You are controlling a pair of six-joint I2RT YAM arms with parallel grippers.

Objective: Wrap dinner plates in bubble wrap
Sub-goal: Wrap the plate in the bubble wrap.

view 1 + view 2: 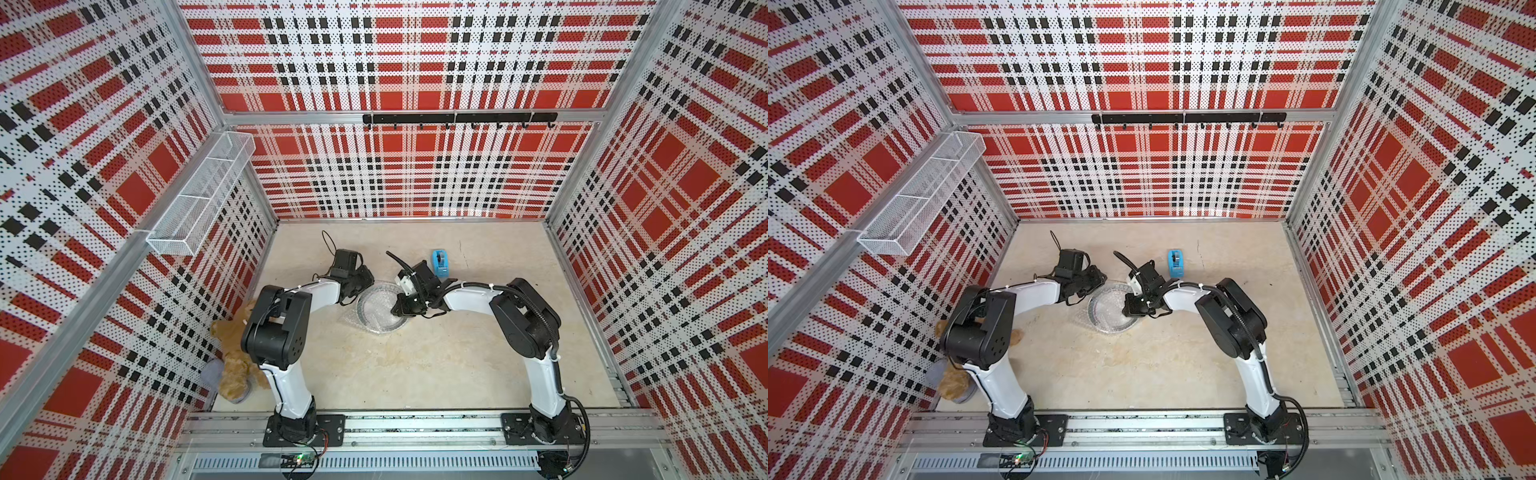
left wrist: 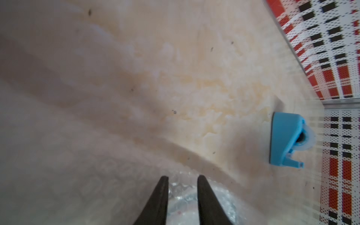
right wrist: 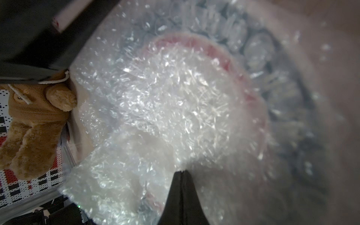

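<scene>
The dinner plate [image 1: 374, 318] [image 1: 1106, 318] lies mid-table under the clear bubble wrap [image 1: 348, 320] [image 1: 1079, 321]. In the right wrist view its red and dark rim band [image 3: 216, 51] shows through the wrap [image 3: 155, 97]. My right gripper [image 1: 394, 309] [image 1: 1124, 311] [image 3: 182, 171] is over the plate's right part, shut on a raised fold of the bubble wrap. My left gripper [image 1: 356, 291] [image 1: 1095, 287] [image 2: 183, 177] hangs at the plate's far-left edge. Its jaws are apart with nothing between them, and bubble wrap [image 2: 183, 196] lies just beneath.
A blue tape dispenser [image 1: 440, 264] [image 1: 1176, 262] [image 2: 286, 139] stands behind the right wrist. A brown teddy bear [image 1: 237, 361] [image 1: 953, 382] [image 3: 35, 116] lies by the left wall. A wire basket [image 1: 199, 195] hangs on that wall, and a hook rail [image 1: 457, 118] on the back wall.
</scene>
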